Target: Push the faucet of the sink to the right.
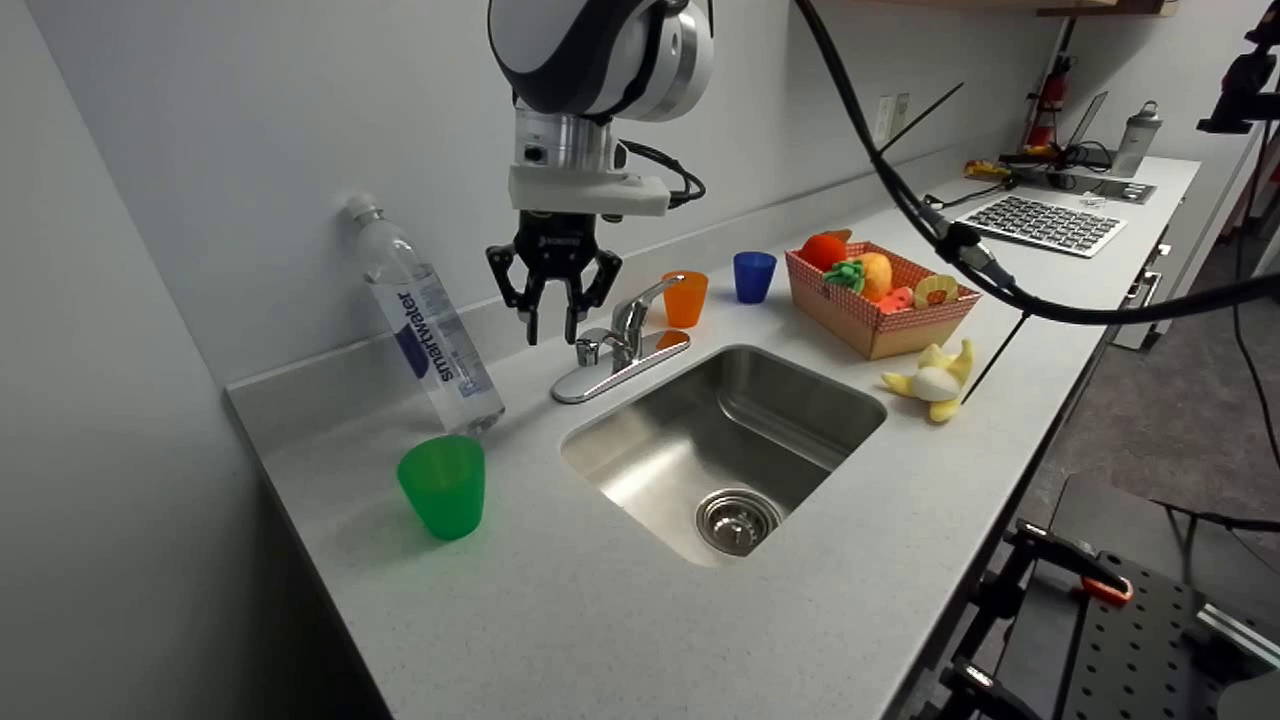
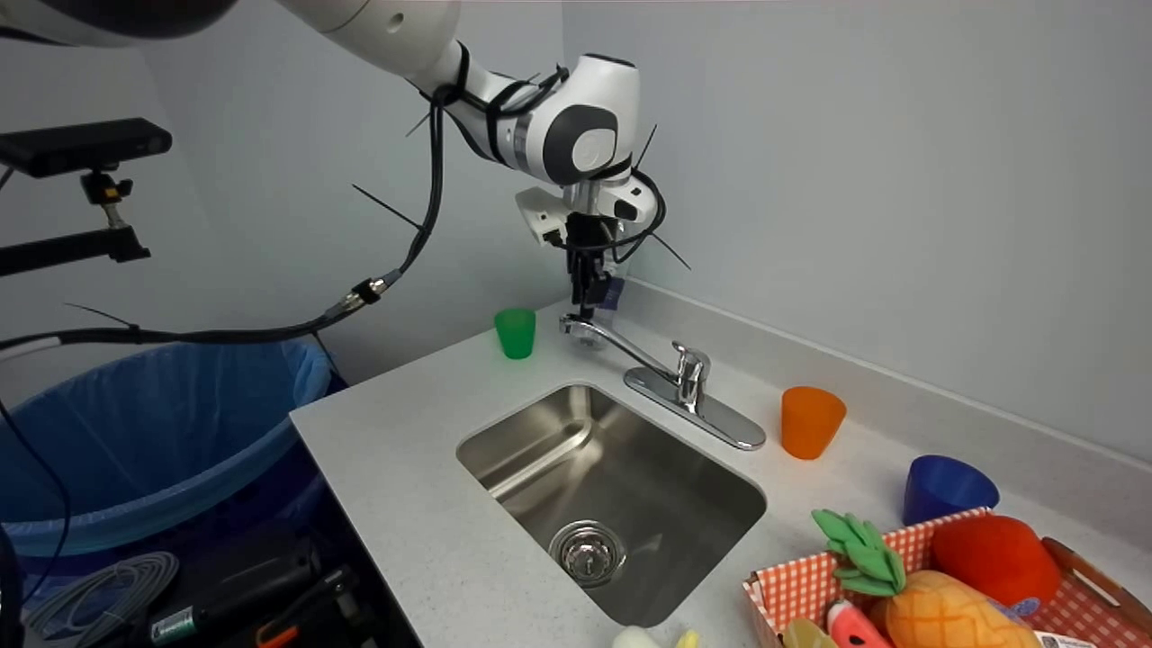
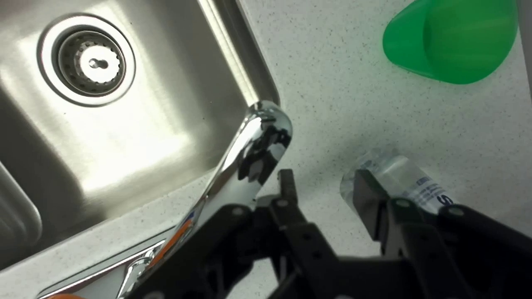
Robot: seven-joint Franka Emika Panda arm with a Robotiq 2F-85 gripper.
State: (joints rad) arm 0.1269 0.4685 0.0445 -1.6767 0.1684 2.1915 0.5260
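Note:
The chrome faucet [image 1: 628, 335] stands behind the sink on a flat base. In an exterior view its long low spout [image 2: 616, 340] points away from the orange cup, past the corner of the steel sink [image 2: 648, 513]. My gripper [image 1: 551, 330] hangs beside the spout's end, pointing down, fingers apart and empty. In the wrist view the gripper [image 3: 326, 178] has one finger close beside the spout [image 3: 253, 153] and the other over the clear bottle [image 3: 399, 178]. Whether the finger touches the spout I cannot tell. The sink [image 3: 178, 95] with its drain fills the upper left there.
The clear bottle [image 1: 425, 320] leans against the wall beside the gripper. A green cup [image 1: 445, 490] stands in front of it. Beyond the faucet are an orange cup [image 1: 685, 300], a blue cup [image 1: 754, 277], a fruit basket [image 1: 830, 320] and a toy banana [image 1: 935, 382].

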